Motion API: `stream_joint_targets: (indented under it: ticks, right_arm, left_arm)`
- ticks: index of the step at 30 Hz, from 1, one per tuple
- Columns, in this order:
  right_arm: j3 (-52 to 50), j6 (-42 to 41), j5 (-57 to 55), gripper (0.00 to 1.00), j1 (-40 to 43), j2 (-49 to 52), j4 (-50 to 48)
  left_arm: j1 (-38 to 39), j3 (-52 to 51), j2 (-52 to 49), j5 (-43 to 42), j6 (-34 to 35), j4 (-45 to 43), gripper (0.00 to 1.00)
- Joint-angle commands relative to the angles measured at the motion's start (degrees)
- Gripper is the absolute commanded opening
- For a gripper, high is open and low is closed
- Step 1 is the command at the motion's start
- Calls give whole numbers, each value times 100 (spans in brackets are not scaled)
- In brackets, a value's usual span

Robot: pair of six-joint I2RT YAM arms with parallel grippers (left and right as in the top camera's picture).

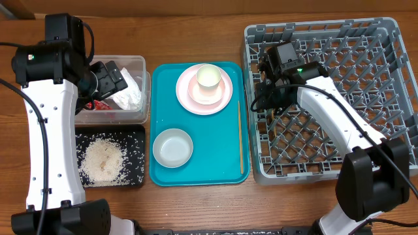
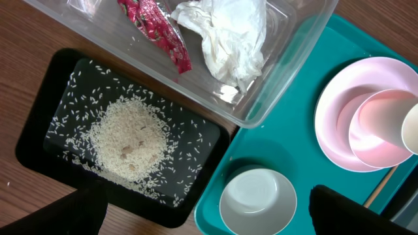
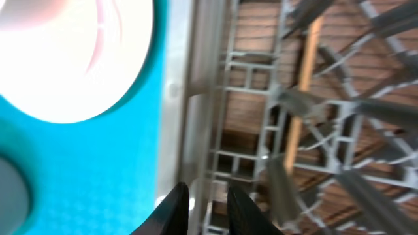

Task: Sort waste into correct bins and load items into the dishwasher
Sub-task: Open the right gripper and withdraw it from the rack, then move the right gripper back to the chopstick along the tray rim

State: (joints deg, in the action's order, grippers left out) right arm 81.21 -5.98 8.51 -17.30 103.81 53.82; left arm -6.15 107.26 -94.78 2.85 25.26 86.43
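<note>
Rice (image 1: 103, 158) is spread in the black tray (image 1: 136, 134) at the desk's near left corner. Farther back, napkin (image 2: 228, 39) and wrapper (image 2: 155, 29) are held in the clear tub (image 2: 287, 78) below the left gripper (image 2: 206, 202), jaws spread wide. The right gripper (image 3: 208, 209), jaws slightly parted and empty, is poised over the rack (image 1: 385, 32)'s left edge, near which one chopstick (image 3: 302, 85) is laid.

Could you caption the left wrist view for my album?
Rice in black tray, wrapper and napkin in clear tub, pink plate and pale bowl on teal tray.
</note>
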Motion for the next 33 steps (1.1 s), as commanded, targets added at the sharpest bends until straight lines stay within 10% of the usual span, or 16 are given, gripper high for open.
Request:
stream_joint_targets:
  ticks: [1,33]
  right_arm:
    - [13,2,903,22,11,-2,33]
    - [273,-343,-437,34,-1191,-2,13]
  left_arm:
    - [-20,9,-11,55,-85,11,100]
    - [-22,9,-11,55,-85,11,100]
